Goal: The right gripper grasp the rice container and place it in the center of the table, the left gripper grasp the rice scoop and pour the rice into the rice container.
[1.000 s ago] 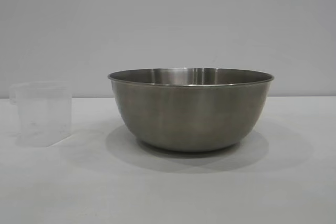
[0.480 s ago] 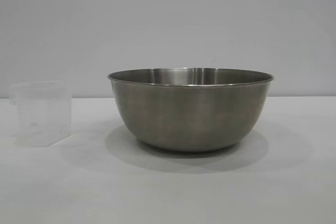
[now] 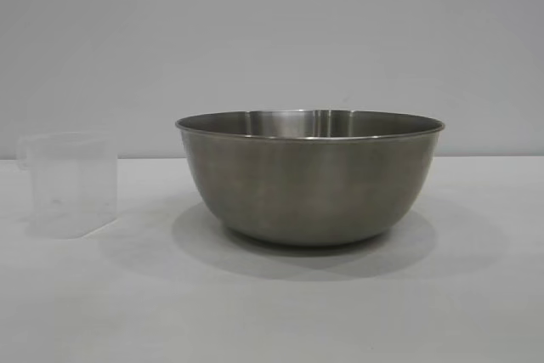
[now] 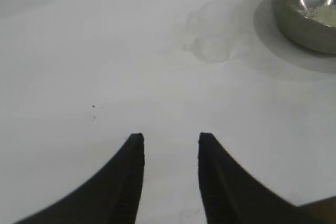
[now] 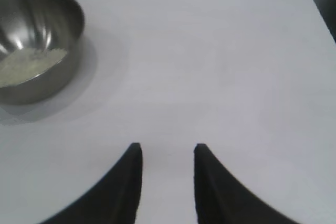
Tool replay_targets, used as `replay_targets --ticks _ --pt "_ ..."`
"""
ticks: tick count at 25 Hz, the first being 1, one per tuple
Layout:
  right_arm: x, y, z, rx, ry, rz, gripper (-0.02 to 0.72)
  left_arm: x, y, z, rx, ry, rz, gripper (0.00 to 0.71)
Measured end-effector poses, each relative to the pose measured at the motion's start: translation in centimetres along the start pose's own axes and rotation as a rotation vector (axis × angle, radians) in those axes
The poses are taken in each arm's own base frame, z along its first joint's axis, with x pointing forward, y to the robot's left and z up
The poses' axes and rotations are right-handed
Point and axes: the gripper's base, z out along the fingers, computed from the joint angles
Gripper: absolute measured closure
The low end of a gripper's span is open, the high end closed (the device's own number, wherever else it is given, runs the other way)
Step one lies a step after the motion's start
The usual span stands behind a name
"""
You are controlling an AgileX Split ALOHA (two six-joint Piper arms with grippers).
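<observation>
Hovering both grippers over bare table (image 5: 220,51), well back from work, nothing held: left gripper (image 4: 170,140) part open, empty; right gripper (image 5: 167,148) same. Rice container (image 3: 309,178) upright mid-table, rice (image 5: 29,66) already inside, so pour looks done. Rice scoop (image 3: 68,183) upright beside container, apart, seemingly empty. My guess: arms parked clear. Tabletop white, matte; plain grey wall behind

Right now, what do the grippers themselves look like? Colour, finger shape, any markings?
Only fingertips show. The left gripper and the right gripper each show two matte black fingers, broad at the base and curving in to narrow blunt tips, claw-like. No markings or cables visible.
</observation>
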Motion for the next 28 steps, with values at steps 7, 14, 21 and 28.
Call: replay_targets --ticks 7,14,21,28 --pt "0.03 -0.36 -0.03 -0.003 0.002 -0.034 0.469 0.00 0.00 0.00 0.000 0.000 0.000 0.501" --pt "0.05 0.02 -0.04 -0.049 0.003 -0.064 0.469 0.00 0.00 0.00 0.000 0.000 0.000 0.501" --pt "0.21 0.04 0.12 -0.053 0.013 -0.066 0.469 0.00 0.00 0.00 0.000 0.000 0.000 0.501" --pt "0.22 0.04 0.12 -0.055 0.015 -0.065 0.469 -0.01 -0.13 0.00 0.014 -0.001 -0.007 0.501"
